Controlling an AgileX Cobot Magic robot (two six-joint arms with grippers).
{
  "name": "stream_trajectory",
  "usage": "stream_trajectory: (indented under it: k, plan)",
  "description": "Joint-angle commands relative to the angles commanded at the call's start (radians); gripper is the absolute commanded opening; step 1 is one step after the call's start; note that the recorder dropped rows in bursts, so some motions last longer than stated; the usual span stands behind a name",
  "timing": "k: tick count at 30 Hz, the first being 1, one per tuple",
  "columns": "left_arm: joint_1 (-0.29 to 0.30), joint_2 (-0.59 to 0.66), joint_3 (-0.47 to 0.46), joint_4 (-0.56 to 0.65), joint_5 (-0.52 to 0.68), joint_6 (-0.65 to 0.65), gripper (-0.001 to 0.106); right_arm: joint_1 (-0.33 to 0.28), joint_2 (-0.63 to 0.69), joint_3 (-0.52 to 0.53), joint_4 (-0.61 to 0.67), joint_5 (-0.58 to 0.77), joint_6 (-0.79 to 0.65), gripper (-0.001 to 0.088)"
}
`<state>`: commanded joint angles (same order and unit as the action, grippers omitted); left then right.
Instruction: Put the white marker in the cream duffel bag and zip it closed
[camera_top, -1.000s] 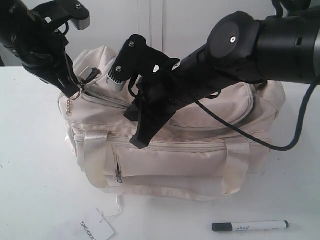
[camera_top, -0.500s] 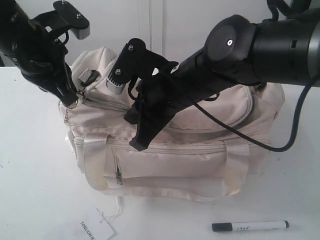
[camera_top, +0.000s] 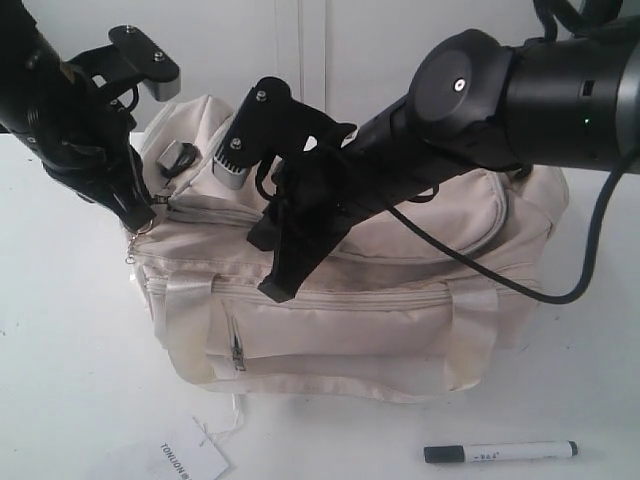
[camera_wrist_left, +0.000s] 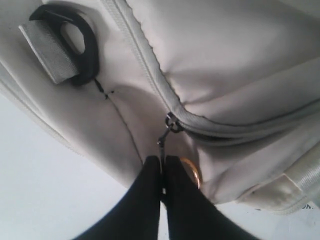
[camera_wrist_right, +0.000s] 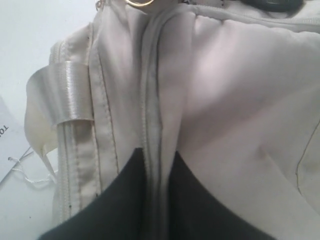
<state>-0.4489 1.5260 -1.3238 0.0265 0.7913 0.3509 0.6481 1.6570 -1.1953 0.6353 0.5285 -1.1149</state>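
Left gripper (camera_top: 140, 205), seen from the exterior view, sat pinched together at the left end of the curved top zipper of the large, soft cream duffel bag (camera_top: 400, 330), which stood on the white table (camera_top: 60, 350). The right gripper (camera_top: 280, 285) reached across the middle and pointed down onto the bag's front upper edge. The slim white marker (camera_top: 500, 452) with a black cap lay flat on the table in front of the bag's right end, well apart from both grippers. Its long axis ran across the view and its capped end pointed left. A white paper hang tag (camera_top: 190, 462) lay near the bag's front left corner. In the left wrist view, the left gripper (camera_wrist_left: 161, 167) was clamped on the small dark zipper pull (camera_wrist_left: 161, 145), with a gold ring (camera_wrist_left: 192, 170) just beside its fingers. In the right wrist view, the right gripper (camera_wrist_right: 157, 160) straddled a raised cream seam of the bag, near a shiny strap handle (camera_wrist_right: 70, 92). Whether it squeezed that seam could not be told.
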Motion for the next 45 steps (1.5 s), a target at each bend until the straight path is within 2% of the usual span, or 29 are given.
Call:
stream_trajectory:
  k: [6,9,19,23,26,29,35,40,45]
  plan:
    - [0.0,-0.007,-0.017,0.0,-0.013,0.0,0.0,0.0,-0.02,0.0,0.0,0.032,0.0,0.0414]
    - [0.0,-0.018,-0.03,0.0,-0.015,0.004,0.0,0.0,-0.055,0.0,0.0,0.023,0.026,0.048]
    - [0.0,-0.023,-0.034,0.0,0.0,0.007,0.001,0.0,-0.139,0.0,-0.048,0.038,0.168,0.0487]
    - [0.0,-0.023,-0.034,0.0,-0.002,0.007,0.028,0.0,-0.139,0.0,-0.052,0.07,0.186,0.0487]
    - [0.0,-0.023,-0.034,0.0,-0.002,0.012,0.053,0.0,-0.147,0.0,-0.101,0.074,0.287,0.0487]
    - [0.0,-0.034,-0.037,0.009,-0.007,0.041,0.061,-0.004,-0.17,0.0,-0.184,0.107,0.373,0.0487]
    - [0.0,-0.095,-0.037,-0.04,-0.009,0.257,0.061,-0.004,-0.213,0.0,-0.349,0.19,0.496,0.0487]
    - [-0.004,-0.107,-0.033,-0.195,0.003,0.467,0.061,-0.004,-0.213,0.0,-0.443,0.23,0.597,0.0487]
    - [-0.004,-0.102,0.019,-0.346,-0.002,0.726,0.061,-0.004,-0.213,0.0,-0.523,0.317,0.696,0.0487]
